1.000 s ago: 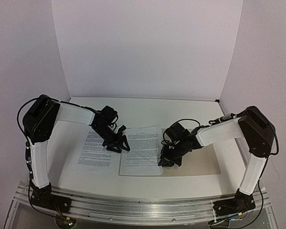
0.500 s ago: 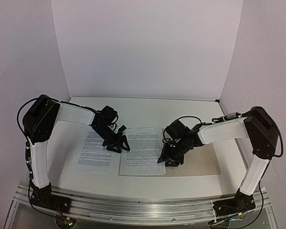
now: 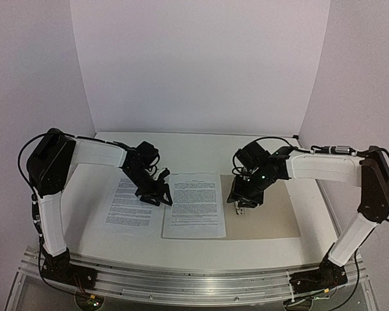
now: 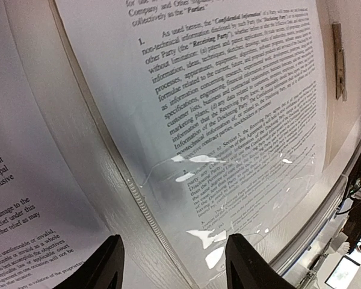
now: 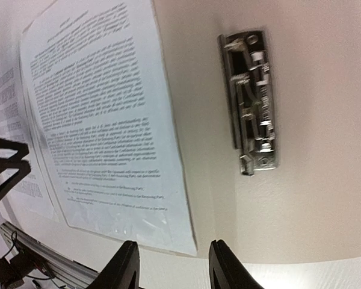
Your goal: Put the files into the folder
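Two printed white sheets lie flat on the table: the left sheet (image 3: pixel 131 206) and the middle sheet (image 3: pixel 194 204), which looks glossy in the left wrist view (image 4: pixel 228 108). The tan folder (image 3: pixel 272 210) lies open to the right, its metal fastener (image 5: pixel 253 102) showing, and the middle sheet lies on its left half. My left gripper (image 3: pixel 157 196) is open and low over the gap between the sheets, holding nothing (image 4: pixel 174 268). My right gripper (image 3: pixel 241 206) is open and empty above the folder's middle.
White walls enclose the white table (image 3: pixel 194 146) at the back and both sides. The aluminium rail (image 3: pixel 181 278) with the arm bases runs along the near edge. The left sheet also shows in the left wrist view (image 4: pixel 18 180).
My right arm has lifted and swung back and to the right, off the middle sheet's right edge, over the folder. My left gripper has barely moved. The sheets lie as before.
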`<state>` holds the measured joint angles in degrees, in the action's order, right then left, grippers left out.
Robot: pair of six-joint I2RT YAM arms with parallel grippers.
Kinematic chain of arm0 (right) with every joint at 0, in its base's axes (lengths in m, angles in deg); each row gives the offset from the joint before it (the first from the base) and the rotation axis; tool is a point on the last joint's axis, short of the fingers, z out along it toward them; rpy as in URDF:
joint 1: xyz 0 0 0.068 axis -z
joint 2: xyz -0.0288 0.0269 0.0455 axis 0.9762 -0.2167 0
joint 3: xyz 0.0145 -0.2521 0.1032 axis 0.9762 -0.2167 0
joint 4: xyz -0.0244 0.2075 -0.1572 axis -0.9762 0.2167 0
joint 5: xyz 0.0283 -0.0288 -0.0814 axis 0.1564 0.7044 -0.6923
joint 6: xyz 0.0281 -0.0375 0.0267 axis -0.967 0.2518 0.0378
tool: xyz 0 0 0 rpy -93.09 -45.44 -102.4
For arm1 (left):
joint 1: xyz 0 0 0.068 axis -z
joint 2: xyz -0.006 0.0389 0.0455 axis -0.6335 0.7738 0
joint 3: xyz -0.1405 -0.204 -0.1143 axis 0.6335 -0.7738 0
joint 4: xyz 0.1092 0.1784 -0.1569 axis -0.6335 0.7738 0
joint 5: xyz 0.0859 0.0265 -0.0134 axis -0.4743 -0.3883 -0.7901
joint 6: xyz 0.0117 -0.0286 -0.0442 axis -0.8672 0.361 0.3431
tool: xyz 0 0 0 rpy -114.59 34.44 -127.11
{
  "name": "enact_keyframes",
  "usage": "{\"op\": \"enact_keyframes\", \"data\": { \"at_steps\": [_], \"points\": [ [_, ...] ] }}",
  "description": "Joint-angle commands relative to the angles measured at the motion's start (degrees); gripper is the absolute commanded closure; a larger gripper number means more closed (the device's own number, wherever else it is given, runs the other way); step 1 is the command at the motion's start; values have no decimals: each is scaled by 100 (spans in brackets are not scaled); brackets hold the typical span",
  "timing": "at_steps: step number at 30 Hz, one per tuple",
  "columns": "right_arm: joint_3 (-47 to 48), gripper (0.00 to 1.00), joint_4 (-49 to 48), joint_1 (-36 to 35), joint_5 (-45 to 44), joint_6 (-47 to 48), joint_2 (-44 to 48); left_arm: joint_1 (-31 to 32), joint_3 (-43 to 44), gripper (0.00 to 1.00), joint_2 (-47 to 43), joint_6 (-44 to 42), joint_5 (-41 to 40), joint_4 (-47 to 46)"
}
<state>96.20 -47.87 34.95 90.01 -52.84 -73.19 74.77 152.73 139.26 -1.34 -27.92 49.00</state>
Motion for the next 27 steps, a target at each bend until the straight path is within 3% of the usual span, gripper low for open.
{"op": "enact_keyframes", "data": {
  "at_steps": [1, 5, 10, 17, 23, 27],
  "points": [
    [-252, 61, 221, 479, 10, 257, 315, 4, 531, 42, -493, -753, -155, 333],
    [-613, 64, -453, 843, 788, 501, 332, 96, 1193, 40, -377, -1546, -247, 348],
    [-970, 65, -939, 1205, 1168, 874, 214, 752, 2272, 39, 329, -2153, -599, 242],
    [-1067, 75, -1282, 1371, 1642, 1294, -85, 1190, 3515, 40, 1625, -1457, -361, -224],
    [-946, 78, -1371, 1542, 2180, 1689, -392, 1423, 4263, 42, 2368, -1175, -547, -286],
    [-814, 83, -1345, 1546, 2065, 1877, -533, 1479, 4498, 44, 2523, -1187, -763, -317]
  ]
}}
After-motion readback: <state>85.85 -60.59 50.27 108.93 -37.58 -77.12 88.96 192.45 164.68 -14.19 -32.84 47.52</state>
